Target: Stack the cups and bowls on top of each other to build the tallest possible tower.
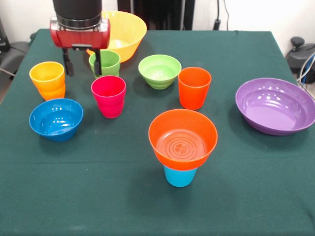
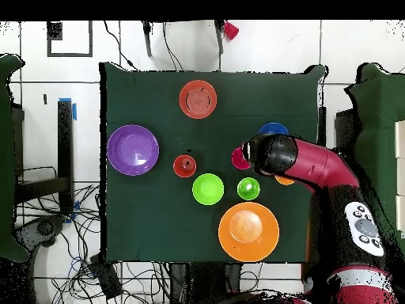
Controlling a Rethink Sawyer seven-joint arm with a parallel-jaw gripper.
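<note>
My gripper point(image 1: 82, 66) hangs open and empty at the far left, between the yellow-orange cup point(image 1: 47, 79) and the green cup point(image 1: 104, 63). One finger point(image 1: 97, 64) overlaps the green cup's left side. The magenta cup point(image 1: 109, 96) stands just in front of the gripper. An orange bowl point(image 1: 182, 139) sits on an upright light blue cup point(image 1: 179, 176) as a small tower near the front; it shows at the top of the overhead view point(image 2: 198, 99). In the overhead view the arm point(image 2: 300, 162) covers the gripper.
The blue bowl point(image 1: 55, 118) sits front left. The light green bowl point(image 1: 159, 70) and orange cup point(image 1: 194, 87) stand mid-table. The purple bowl point(image 1: 275, 105) is at the right. The large yellow bowl point(image 1: 123, 32) sits at the far edge behind the gripper.
</note>
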